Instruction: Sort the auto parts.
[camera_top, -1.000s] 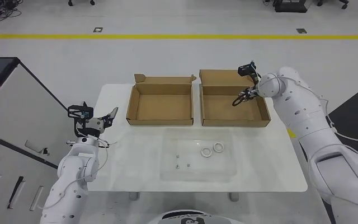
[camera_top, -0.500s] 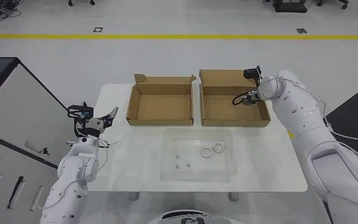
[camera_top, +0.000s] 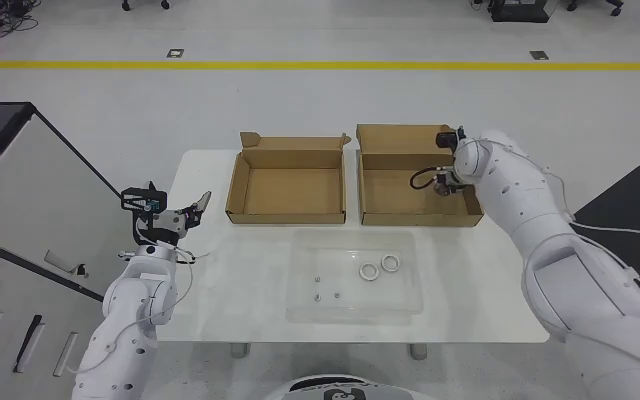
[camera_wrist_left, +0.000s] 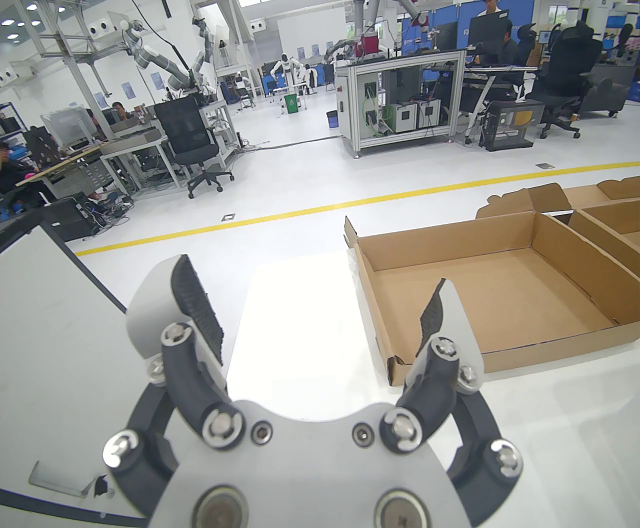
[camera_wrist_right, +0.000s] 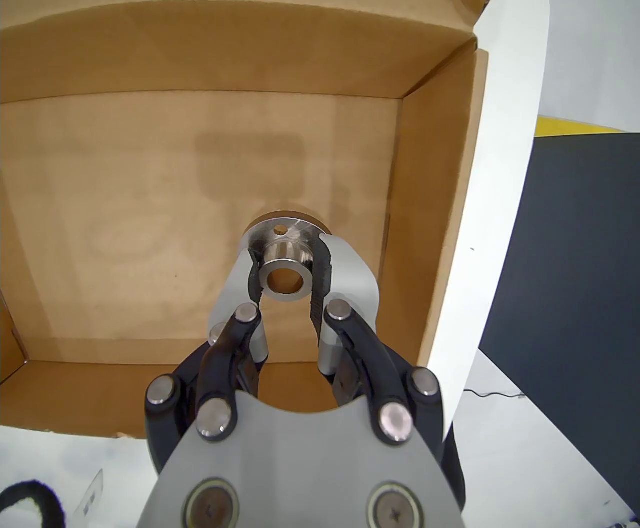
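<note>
Steel bushing (camera_wrist_right: 283, 236) sits clamped in the right gripper (camera_wrist_right: 287, 268) above the right box (camera_wrist_right: 100, 150), near its side wall. Left gripper (camera_wrist_left: 312, 295) gapes wide beside the left box (camera_wrist_left: 500, 295); tray (camera_top: 352, 303) holds rings (camera_top: 371, 272).

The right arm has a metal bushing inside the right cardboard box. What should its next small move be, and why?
Probably open the right claw to release the metal bushing: it is gripped low over the bare floor of the right box, inside its walls. Whether it touches the floor is unclear.
</note>
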